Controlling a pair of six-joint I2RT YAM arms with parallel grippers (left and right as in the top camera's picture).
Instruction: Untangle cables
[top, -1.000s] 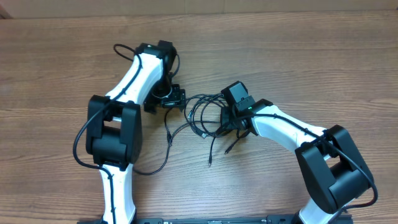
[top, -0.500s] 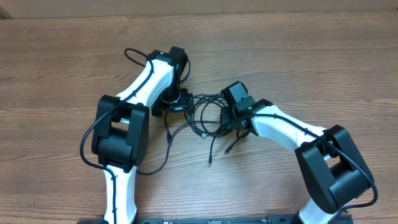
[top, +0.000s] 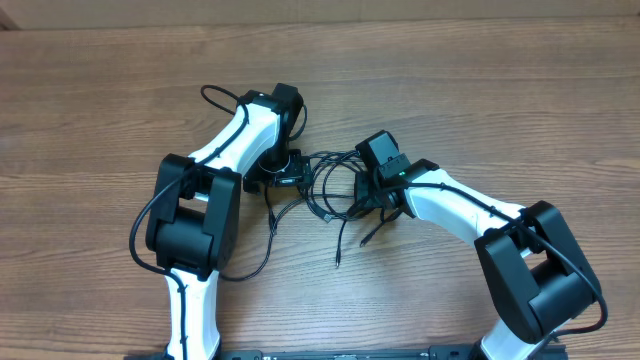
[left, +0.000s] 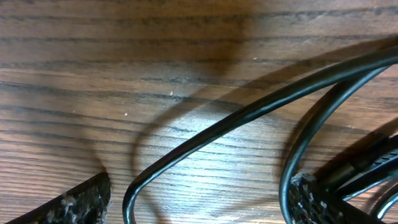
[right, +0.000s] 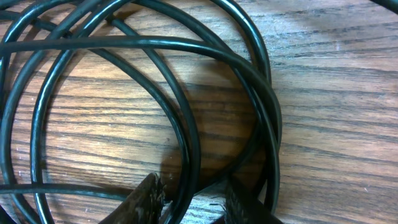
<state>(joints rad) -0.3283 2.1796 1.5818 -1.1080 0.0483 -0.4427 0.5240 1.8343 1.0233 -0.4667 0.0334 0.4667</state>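
Note:
The cables (top: 328, 188) lie as a tangle of thin black loops mid-table, with loose ends trailing toward the front. My left gripper (top: 286, 172) is low at the tangle's left edge. In the left wrist view it (left: 199, 208) stands wide open, and a bent cable strand (left: 205, 134) runs over the wood between its fingers (left: 78, 202). My right gripper (top: 376, 196) is at the tangle's right side. In the right wrist view its (right: 193, 208) jaws stand narrowly apart on either side of one strand (right: 186, 180) of the coiled loops (right: 155, 50), with wood showing beside that strand.
The wooden table (top: 500, 90) stretches beyond the tangle on all sides. Each arm's own thicker black wire loops beside it, the left one (top: 135, 235) out toward the left edge.
The left arm has swung right and its gripper has come down against the tangle's left edge. The right arm and the cables by it have not moved.

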